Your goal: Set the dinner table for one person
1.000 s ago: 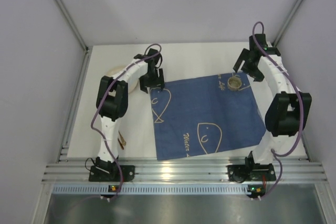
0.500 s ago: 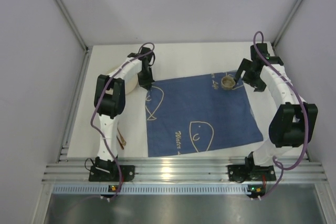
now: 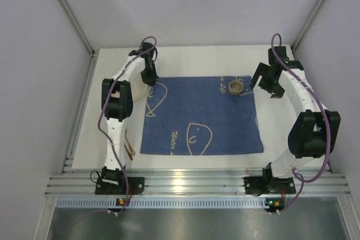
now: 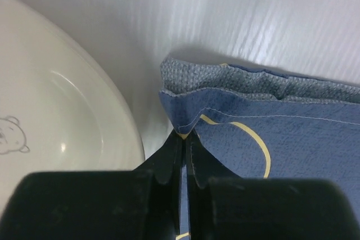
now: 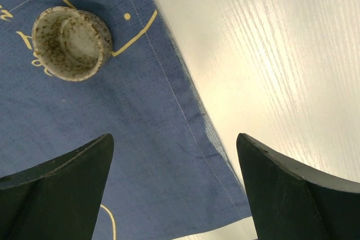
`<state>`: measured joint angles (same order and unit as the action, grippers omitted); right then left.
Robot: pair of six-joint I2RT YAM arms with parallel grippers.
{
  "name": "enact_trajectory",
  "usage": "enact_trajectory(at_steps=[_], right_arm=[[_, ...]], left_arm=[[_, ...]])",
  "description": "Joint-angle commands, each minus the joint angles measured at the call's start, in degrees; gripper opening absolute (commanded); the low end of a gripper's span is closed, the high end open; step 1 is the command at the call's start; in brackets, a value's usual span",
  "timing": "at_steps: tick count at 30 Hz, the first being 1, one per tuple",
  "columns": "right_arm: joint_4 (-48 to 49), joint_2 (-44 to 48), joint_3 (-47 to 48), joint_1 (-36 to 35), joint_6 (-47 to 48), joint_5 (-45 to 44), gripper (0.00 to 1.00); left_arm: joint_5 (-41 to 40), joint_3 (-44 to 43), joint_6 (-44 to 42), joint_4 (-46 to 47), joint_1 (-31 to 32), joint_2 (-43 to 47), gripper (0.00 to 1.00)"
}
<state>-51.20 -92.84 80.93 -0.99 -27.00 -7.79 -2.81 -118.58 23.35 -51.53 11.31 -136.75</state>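
A blue placemat with whale drawings lies on the white dinner table. My left gripper is shut on the placemat's far left corner, and the pinched cloth bunches up between the fingertips of that gripper. A white plate with a small bear drawing sits just left of that corner. A speckled cup stands upright on the placemat's far right part. My right gripper hovers open over the placemat's right edge, to the right of the cup, holding nothing.
Thin brownish wooden utensils lie on the table near the left arm's base. An aluminium rail runs along the near edge. Grey walls close in the far, left and right sides.
My left gripper has shut on the placemat corner and dragged it left and farther away. The placemat now lies squarer, and the cup rode along leftward. The right gripper stayed open.
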Motion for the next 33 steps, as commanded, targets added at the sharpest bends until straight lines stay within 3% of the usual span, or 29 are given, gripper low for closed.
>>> enact_trajectory(at_steps=[1,2,4,5,6,7,12,20,21,22,25,26,33], right_arm=[[0.6,2.1,-0.2,-0.3,0.9,0.2,0.9],[0.7,2.1,-0.3,-0.4,0.8,0.2,0.9],[0.7,2.4,-0.3,-0.6,0.9,0.1,0.9],[0.7,2.7,-0.4,-0.8,1.1,0.1,0.9],[0.8,2.7,-0.6,-0.8,1.0,-0.1,0.9],[0.8,3.2,-0.8,-0.9,1.0,-0.4,0.9],[1.0,3.9,-2.1,-0.9,1.2,-0.5,0.9],[1.8,5.7,-4.5,-1.6,1.5,1.4,0.87],[2.2,5.9,-5.2,-1.5,1.4,2.8,0.81],[2.5,6.1,-5.9,-1.6,1.3,3.9,0.53],[4.8,5.2,-10.3,-1.6,0.8,8.9,0.04],[5.1,4.6,-12.0,-1.9,0.7,9.7,0.0],[8.6,-0.1,-17.6,-2.5,0.0,11.2,0.0]], left_arm=[[-3.0,-5.0,-2.0,-0.7,-1.6,-3.3,0.05],[-2.5,-6.1,-1.8,-1.2,-1.9,-3.8,0.1],[-1.4,-7.9,-1.6,-2.6,-2.4,-4.1,0.32],[-1.2,-7.6,-1.5,-2.5,-2.4,-3.4,0.52],[-1.1,-7.2,-1.4,-2.6,-2.4,-2.6,0.61],[-1.1,-5.5,-1.3,-2.2,-2.4,-0.2,0.76],[-2.8,1.9,-0.5,0.5,-2.8,9.5,0.98],[-2.3,10.0,2.3,1.3,-7.7,20.7,0.98],[-2.1,11.3,2.3,1.2,-8.1,21.7,0.98],[-2.0,12.0,2.3,1.3,-8.2,22.0,0.98],[-1.3,14.6,2.4,0.6,-8.5,23.8,0.97],[-1.1,15.4,2.7,0.6,-8.5,24.4,0.97],[-0.7,24.0,3.1,2.7,-8.5,29.6,0.95]])
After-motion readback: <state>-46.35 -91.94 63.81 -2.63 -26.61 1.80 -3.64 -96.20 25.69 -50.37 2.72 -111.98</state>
